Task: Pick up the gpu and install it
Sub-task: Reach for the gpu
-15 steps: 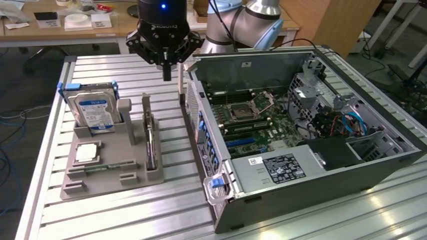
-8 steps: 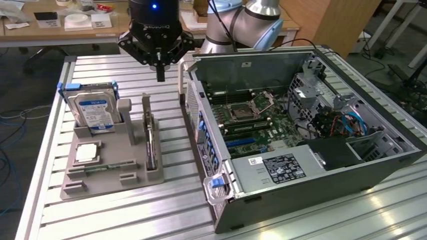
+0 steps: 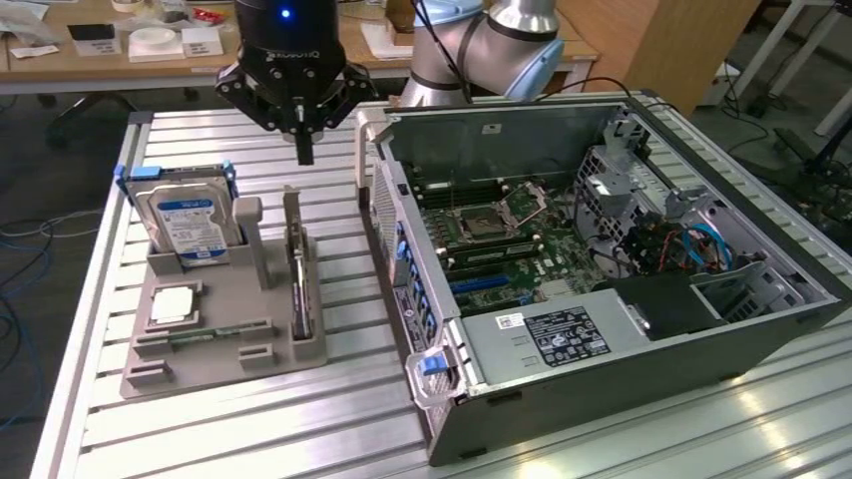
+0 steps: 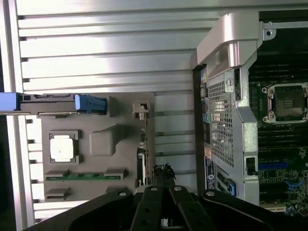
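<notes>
The gpu (image 3: pixel 301 289) is a thin dark card standing on edge in a slot at the exterior view's right side of the grey holder tray (image 3: pixel 213 367). From the wrist camera the gpu (image 4: pixel 140 161) is a narrow dark strip along the tray's edge. My gripper (image 3: pixel 303 152) hangs in the air above the tray's right edge, beside the open computer case (image 3: pixel 745 329). Its fingers are shut together with nothing between them. In the wrist view the gripper (image 4: pixel 163 174) points down near the gpu's end, well above it.
The tray also holds an upright silver hard drive (image 3: pixel 187 222) with a blue-white label, a square silver chip (image 3: pixel 175 304) and a green memory stick (image 3: pixel 200 335). The case lies open with its motherboard (image 3: pixel 513 239) exposed. A cluttered desk (image 3: pixel 147 45) stands behind.
</notes>
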Robot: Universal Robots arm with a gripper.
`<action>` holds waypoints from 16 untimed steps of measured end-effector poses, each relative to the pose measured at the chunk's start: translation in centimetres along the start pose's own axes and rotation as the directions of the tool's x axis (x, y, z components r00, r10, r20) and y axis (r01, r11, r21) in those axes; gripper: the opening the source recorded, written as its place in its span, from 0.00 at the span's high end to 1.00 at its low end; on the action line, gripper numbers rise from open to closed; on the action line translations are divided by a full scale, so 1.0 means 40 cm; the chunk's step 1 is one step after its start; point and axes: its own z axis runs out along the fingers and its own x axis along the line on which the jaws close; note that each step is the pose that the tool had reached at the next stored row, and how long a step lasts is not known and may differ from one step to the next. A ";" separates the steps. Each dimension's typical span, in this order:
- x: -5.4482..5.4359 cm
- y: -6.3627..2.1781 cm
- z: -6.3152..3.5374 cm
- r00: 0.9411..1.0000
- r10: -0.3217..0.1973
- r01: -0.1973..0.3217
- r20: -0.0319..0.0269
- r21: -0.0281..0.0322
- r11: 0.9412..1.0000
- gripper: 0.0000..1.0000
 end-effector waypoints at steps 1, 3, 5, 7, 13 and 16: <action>0.005 0.000 0.000 1.000 0.000 0.000 0.000 0.000 1.000 0.90; 0.015 -0.001 0.000 1.000 0.000 0.000 0.000 0.000 1.000 0.90; 0.024 -0.002 0.000 1.000 0.000 0.000 0.000 0.000 1.000 0.90; 0.035 -0.003 0.000 1.000 0.000 0.000 0.000 0.000 1.000 0.90; 0.065 -0.005 0.000 1.000 0.000 0.000 0.000 0.000 1.000 0.90; 0.083 -0.006 0.000 1.000 0.000 0.000 0.000 0.000 1.000 0.90</action>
